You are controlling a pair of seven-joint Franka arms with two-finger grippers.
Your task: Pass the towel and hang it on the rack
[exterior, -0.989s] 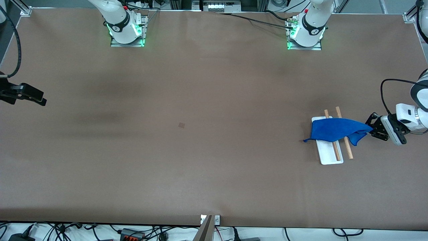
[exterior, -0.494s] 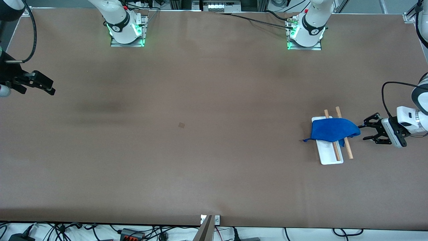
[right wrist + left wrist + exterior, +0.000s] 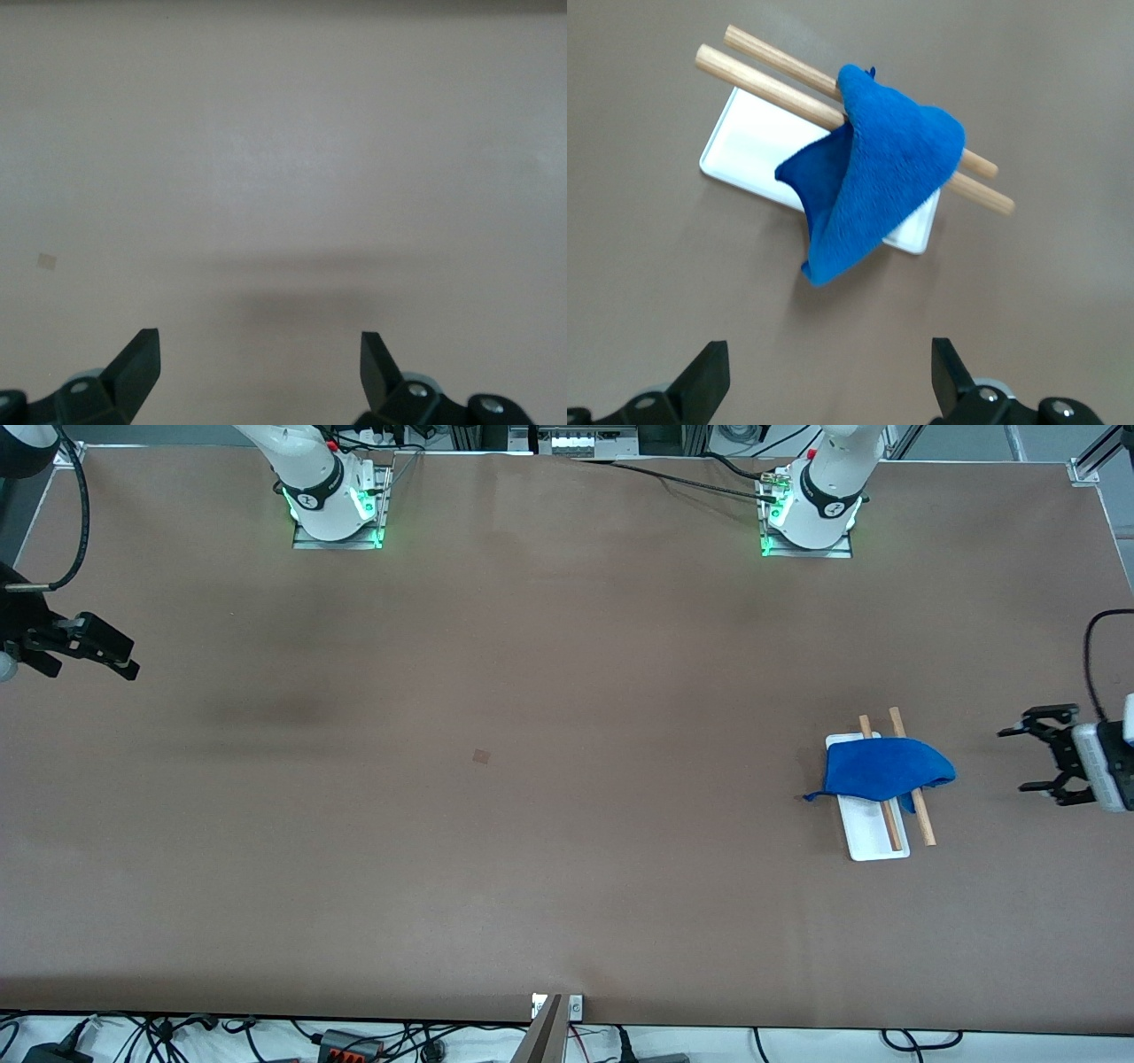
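A blue towel (image 3: 886, 771) hangs draped over the two wooden rods (image 3: 921, 819) of the rack, whose white tray base (image 3: 873, 840) stands toward the left arm's end of the table. In the left wrist view the towel (image 3: 886, 168) folds over both rods (image 3: 762, 66) above the tray (image 3: 749, 146), one corner hanging down. My left gripper (image 3: 1028, 760) is open and empty, apart from the towel, between the rack and the table's end; its open fingers frame bare table (image 3: 830, 372). My right gripper (image 3: 120, 654) waits open and empty at the right arm's end (image 3: 259, 363).
A small dark square mark (image 3: 481, 756) lies mid-table. The two arm bases (image 3: 337, 509) (image 3: 811, 514) stand along the edge farthest from the front camera. Cables and a bracket (image 3: 556, 1008) line the nearest edge.
My left gripper opened, let go of the towel's corner and drew back from the rack toward the table's end. The freed corner settled against the rods. The right gripper shifted slightly.
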